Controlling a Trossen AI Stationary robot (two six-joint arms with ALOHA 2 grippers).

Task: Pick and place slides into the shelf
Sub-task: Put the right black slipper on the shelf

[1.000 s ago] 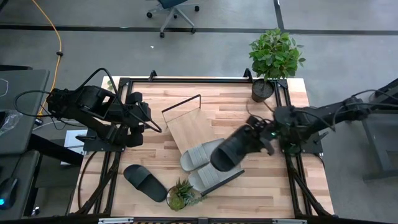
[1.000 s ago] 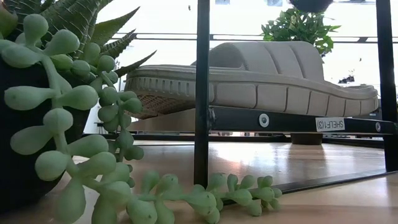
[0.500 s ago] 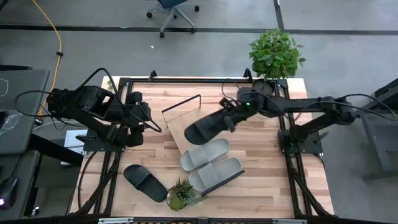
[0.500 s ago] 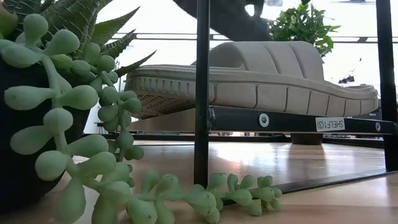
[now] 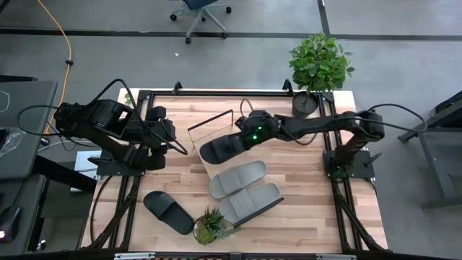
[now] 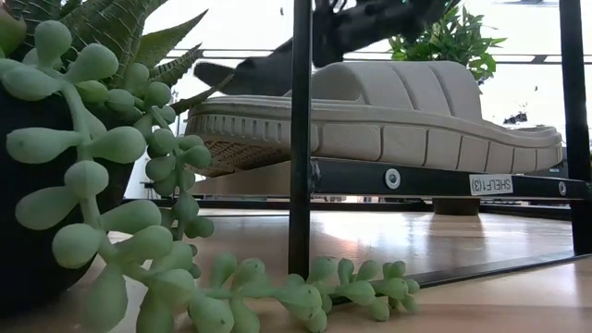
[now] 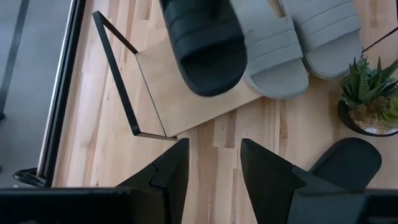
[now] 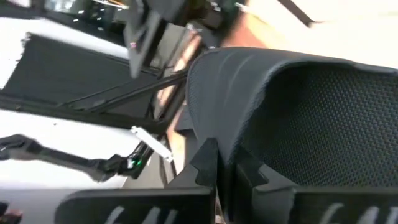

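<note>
From above, the right gripper (image 5: 249,136) is reaching across the butcher-block table (image 5: 317,209) and is clamping a black slide (image 5: 222,148) by its strap edge, holding it over the bare far half of the shelf (image 5: 216,155), between the shelf's black rod end frame (image 5: 211,120) and the two grey slides (image 5: 242,188) lying side by side on the shelf's near half. The second black slide (image 5: 168,211) is lying on the tabletop near the front edge, just beside a small succulent pot (image 5: 211,225); a leafy potted plant (image 5: 317,68) is standing at the far right corner. The left gripper (image 5: 173,137) is waiting at the table's left edge. At table height, the held black slide (image 6: 264,76) is hanging tilted above a grey slide (image 6: 379,116) that is resting on the shelf. The left wrist view is showing the left gripper (image 7: 214,163) with fingers spread over bare wood, the black slide (image 7: 205,40) well ahead. The right wrist view is showing the right gripper (image 8: 222,165) pinching the strap of the black slide (image 8: 292,118).
</note>
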